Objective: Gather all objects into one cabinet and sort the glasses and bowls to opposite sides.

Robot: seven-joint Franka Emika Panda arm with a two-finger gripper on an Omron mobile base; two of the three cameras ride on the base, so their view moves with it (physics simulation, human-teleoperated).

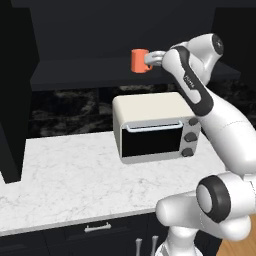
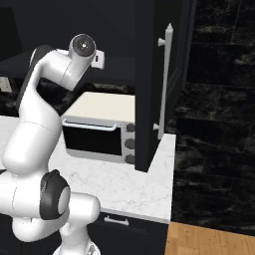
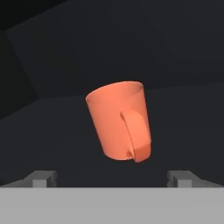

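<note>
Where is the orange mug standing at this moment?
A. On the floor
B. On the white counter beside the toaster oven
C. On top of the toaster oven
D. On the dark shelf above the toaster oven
D: the orange mug stands on the dark shelf above the cream toaster oven, with the open end effector just beside it.

Cream toaster oven [image 1: 152, 127] on marble counter [image 1: 75, 180]
</note>
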